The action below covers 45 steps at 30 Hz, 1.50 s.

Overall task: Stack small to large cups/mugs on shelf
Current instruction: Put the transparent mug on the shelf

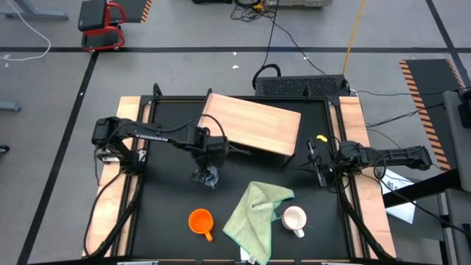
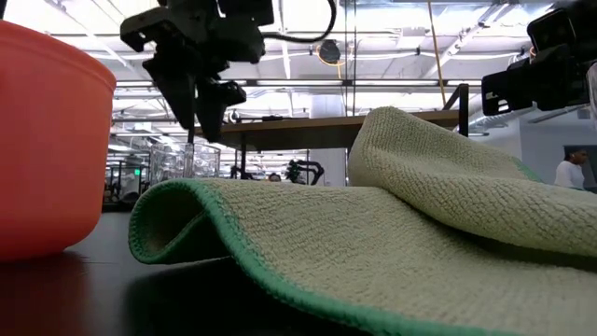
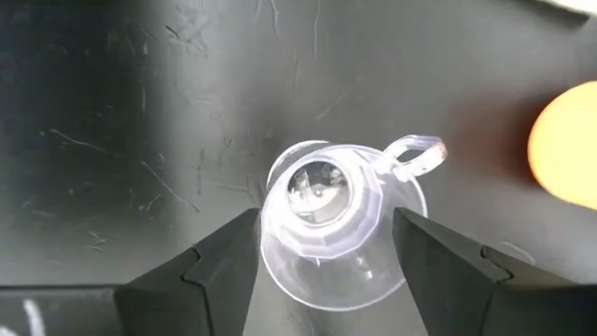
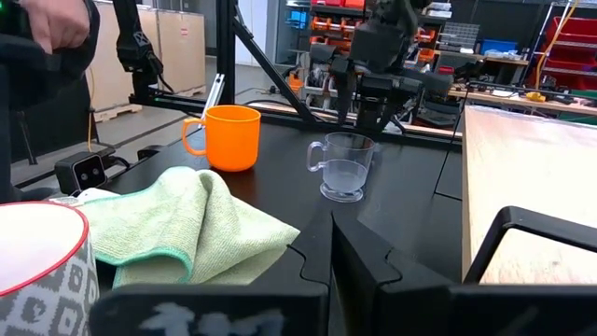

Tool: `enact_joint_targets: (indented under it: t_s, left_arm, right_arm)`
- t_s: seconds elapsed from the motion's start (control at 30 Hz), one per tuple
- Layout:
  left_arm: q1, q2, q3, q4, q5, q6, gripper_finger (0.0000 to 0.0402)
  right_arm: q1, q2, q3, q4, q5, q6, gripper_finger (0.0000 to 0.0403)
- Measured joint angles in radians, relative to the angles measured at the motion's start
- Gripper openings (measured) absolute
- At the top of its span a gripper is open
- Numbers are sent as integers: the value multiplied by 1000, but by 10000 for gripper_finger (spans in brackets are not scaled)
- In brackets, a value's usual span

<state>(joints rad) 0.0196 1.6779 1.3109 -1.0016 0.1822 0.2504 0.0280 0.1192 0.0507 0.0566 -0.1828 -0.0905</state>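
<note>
- Hovering directly above the clear glass cup (image 3: 326, 219), the left claw (image 1: 204, 163) risks knocking it over: the fingers (image 3: 219, 266) straddle a slick rim, and an off-centre close could skid or tip it.
- The left claw is wide open, holding nothing; its tips flank the cup without visible contact.
- The cup stands upright on the bench (image 1: 169, 199), near the shelf (image 1: 254, 124).
- The orange mug (image 1: 200, 221) and white mug (image 1: 294, 218) sit either side of the green cloth (image 1: 257, 210).
- The right claw (image 1: 315, 163) waits at the bench's right edge, empty; I cannot tell how far open it is.
</note>
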Motion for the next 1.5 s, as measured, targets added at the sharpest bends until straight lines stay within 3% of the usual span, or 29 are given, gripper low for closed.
enact_joint_targets:
  t_s: [1.5]
  left_arm:
    - [14,21,-66,12,-53,14,246]
  right_arm:
    - [0,28,0,-2,-1,0,0]
